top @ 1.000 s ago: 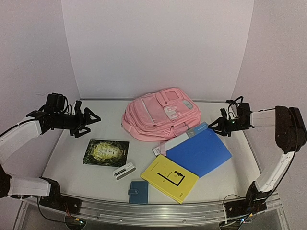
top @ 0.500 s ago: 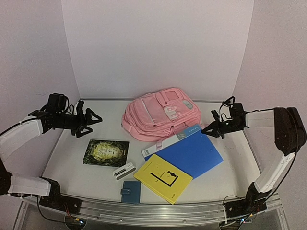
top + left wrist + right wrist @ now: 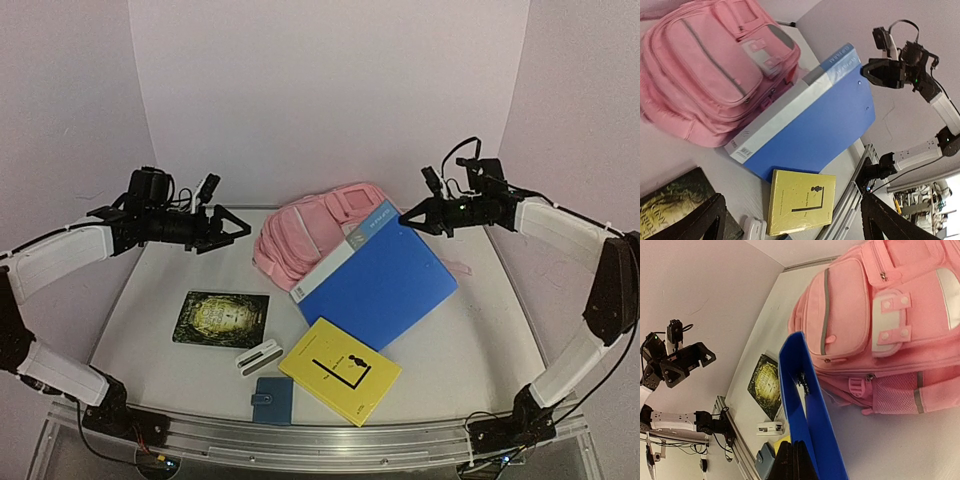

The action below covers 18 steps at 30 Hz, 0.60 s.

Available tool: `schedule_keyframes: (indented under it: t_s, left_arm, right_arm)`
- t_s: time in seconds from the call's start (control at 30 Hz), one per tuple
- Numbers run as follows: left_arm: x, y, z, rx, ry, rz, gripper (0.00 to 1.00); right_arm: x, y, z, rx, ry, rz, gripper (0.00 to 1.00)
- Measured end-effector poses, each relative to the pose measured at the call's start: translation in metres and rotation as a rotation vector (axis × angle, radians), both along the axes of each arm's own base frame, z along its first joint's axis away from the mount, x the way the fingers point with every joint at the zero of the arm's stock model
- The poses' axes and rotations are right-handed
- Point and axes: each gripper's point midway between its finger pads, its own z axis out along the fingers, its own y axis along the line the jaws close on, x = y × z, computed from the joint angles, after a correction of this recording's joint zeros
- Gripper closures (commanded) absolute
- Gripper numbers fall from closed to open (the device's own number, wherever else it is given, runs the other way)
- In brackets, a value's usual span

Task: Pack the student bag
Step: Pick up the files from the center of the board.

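Left claw (image 3: 226,225) hangs wide open, left of the bag (image 3: 310,228), touching nothing. The bag lies at the table's far middle, front pockets up and zipped. Right claw (image 3: 408,214) is pinched tight on the top corner of a blue folder (image 3: 385,280) — tilted, leaning across the bag's right side. Only the right wrist view looks between the folder's covers, where a dark clip (image 3: 802,381), probably, sits. Nearer than the bag: green book (image 3: 221,318), yellow book (image 3: 340,370).
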Motion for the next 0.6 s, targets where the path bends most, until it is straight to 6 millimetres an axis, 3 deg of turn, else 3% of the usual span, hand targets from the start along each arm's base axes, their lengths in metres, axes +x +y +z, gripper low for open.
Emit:
schedule_keyframes:
  t_s: [0.13,0.27,0.6]
  left_arm:
    - [0.002,-0.035,0.021,-0.038,-0.111,-0.135,0.06]
    - [0.011,-0.062,0.026,-0.050,-0.177,-0.224,0.06]
    - [0.032,-0.106,0.014,-0.033,-0.261,-0.337,0.04]
  right_arm:
    - [-0.002,0.023,0.044,-0.003,-0.095,0.038,1.00]
    - [-0.016,0.049,0.075,-0.008,-0.170,0.098,1.00]
    - [-0.049,0.082,0.085,-0.079,-0.246,0.212,1.00]
